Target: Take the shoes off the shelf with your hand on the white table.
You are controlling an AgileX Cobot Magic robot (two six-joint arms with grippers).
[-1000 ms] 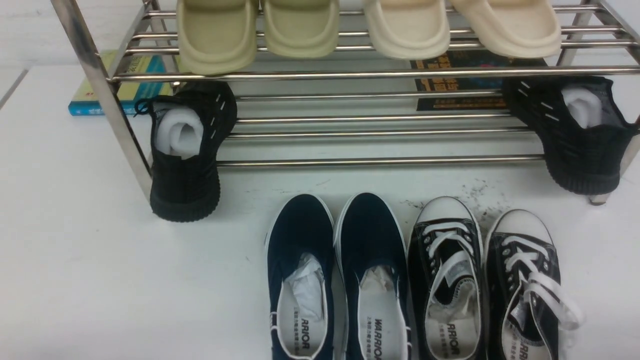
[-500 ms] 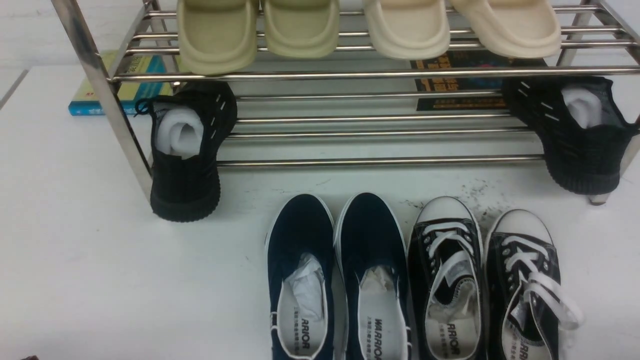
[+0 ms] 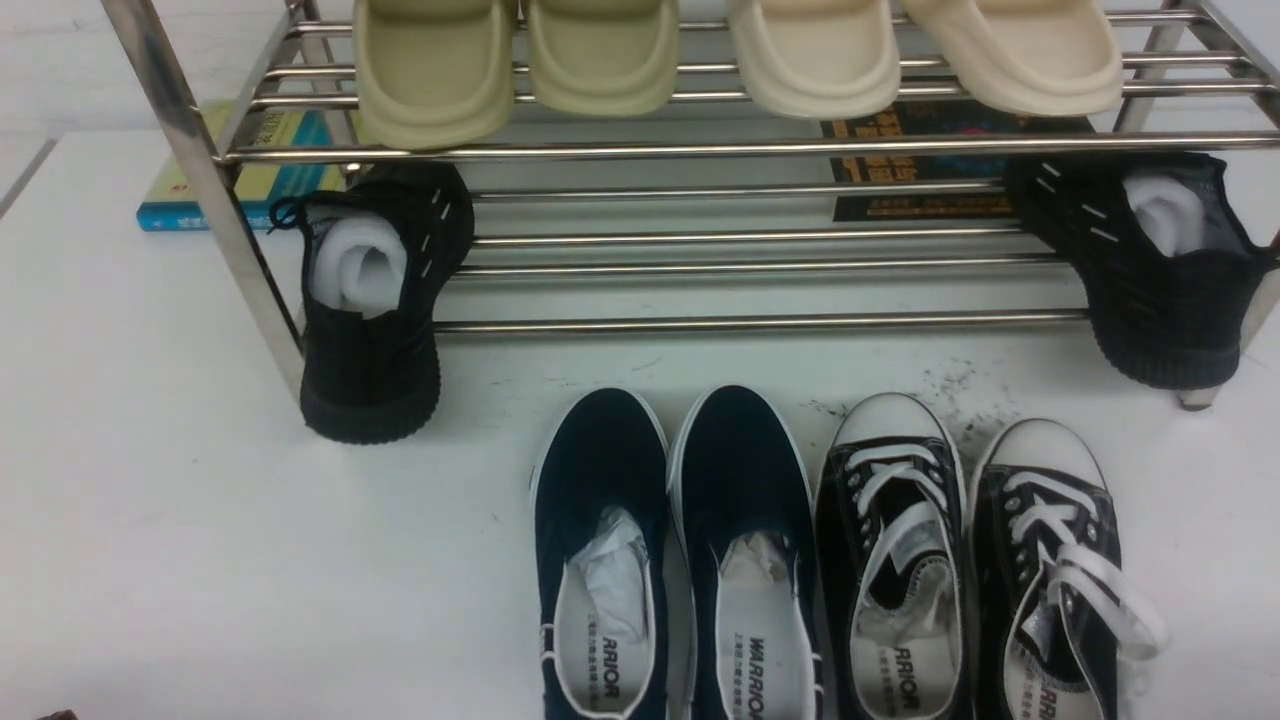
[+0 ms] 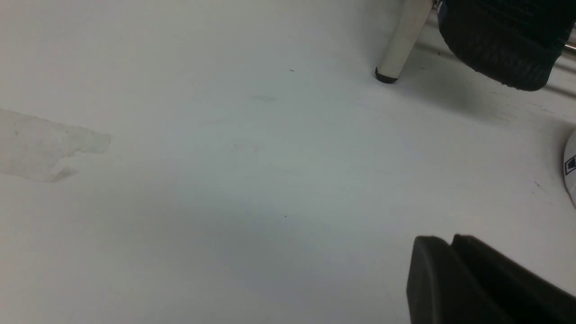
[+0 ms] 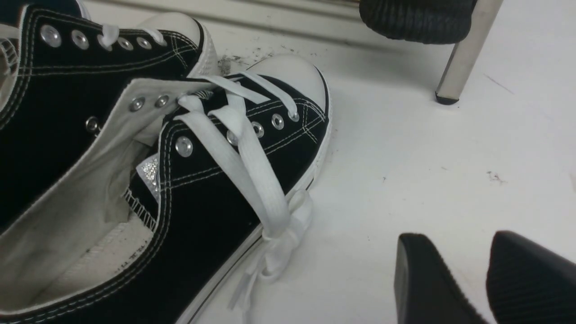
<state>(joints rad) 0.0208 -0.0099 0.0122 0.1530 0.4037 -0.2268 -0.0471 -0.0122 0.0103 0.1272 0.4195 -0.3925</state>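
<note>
Two navy blue shoes (image 3: 675, 560) sit side by side on the white desk (image 3: 200, 560), in front of the shelf (image 3: 700, 150). Their toes point at the shelf. Both have white insides with crumpled paper stuffed in. They are off the shelf and nothing holds them.

Just beside them, on the right, stand two black-and-white lace-up sneakers (image 3: 985, 570). The right wrist view shows one of them up close, with its white laces lying loose.

The shelf is made of shiny metal bars. Four pale slippers (image 3: 735, 55) rest on its top row. One black knit sneaker (image 3: 375, 300) leans at the left end of the bottom row, heel sticking out over the desk. Another black knit sneaker (image 3: 1150, 270) hangs at the right end. A blue and yellow book (image 3: 245, 170) lies behind the shelf on the left, and a dark book (image 3: 925, 160) lies behind it on the right.

The left hand (image 4: 454, 252) is low over the bare desk, near the shelf's leg (image 4: 402, 40). Its two black fingers are pressed together and hold nothing.

The right hand (image 5: 488, 279) is near the lace-up sneaker. Its fingers are spread apart and hold nothing.
</note>
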